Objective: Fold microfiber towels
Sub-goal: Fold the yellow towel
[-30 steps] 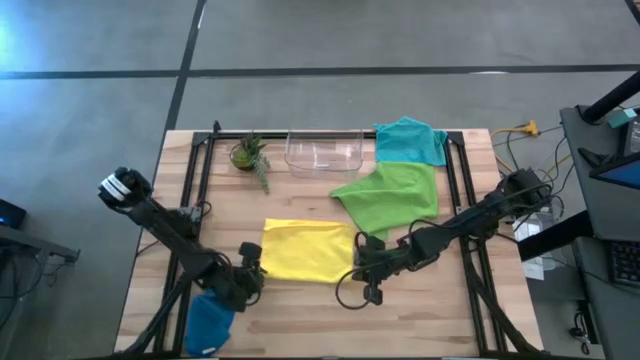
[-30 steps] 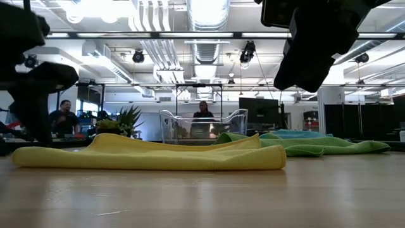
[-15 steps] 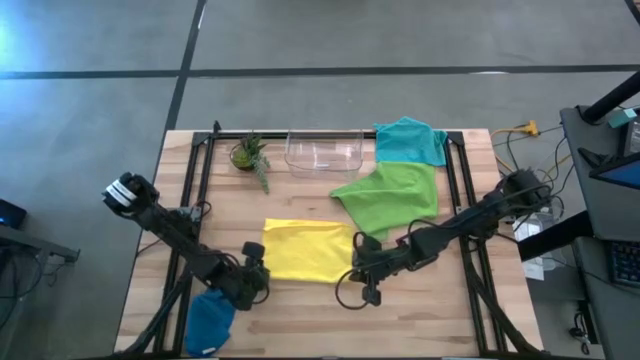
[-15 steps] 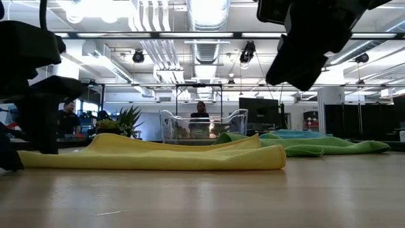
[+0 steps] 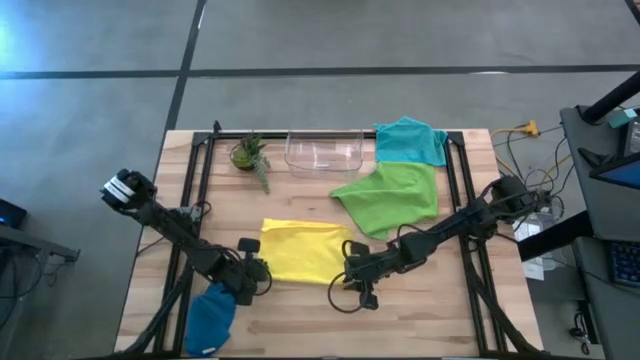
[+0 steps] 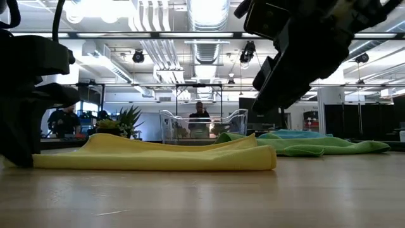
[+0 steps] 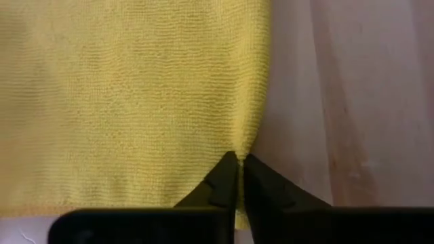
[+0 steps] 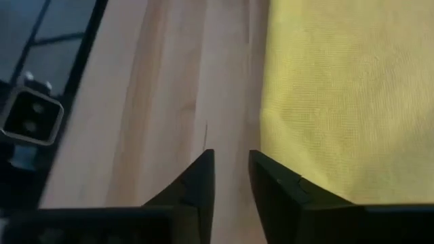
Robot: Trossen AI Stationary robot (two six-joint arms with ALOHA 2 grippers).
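A folded yellow towel [image 5: 300, 252] lies flat in the middle of the table. My left gripper [image 5: 258, 268] is down at its near left corner, shut on the cloth [image 7: 239, 157]. My right gripper [image 5: 350, 271] hovers by the towel's near right corner. Its fingers are open [image 8: 230, 157] over bare wood just beside the towel's edge [image 8: 266, 129], with nothing between them. A lime green towel [image 5: 390, 198] and a teal towel [image 5: 410, 140] lie at the far right. A dark blue towel [image 5: 210, 318] lies at the near left edge. My left gripper pinches the yellow towel close to its near left corner [image 7: 237, 146] between its two fingertips, slanting down from the table's left. The cloth puckers at the tips. I cannot tell how many layers are caught. The towel lies flat on the table [image 6: 152, 161].
A clear plastic bin [image 5: 323, 150] and a small potted plant [image 5: 248, 153] stand at the far edge. Black frame rails [image 5: 195, 190] run along both sides of the table. Bare wood [image 5: 420, 320] lies near the front right.
My left gripper has sunk to the table at the yellow towel's near left corner. My right gripper has come down and toward the near edge, beside the towel's near right corner. The towel stays flat.
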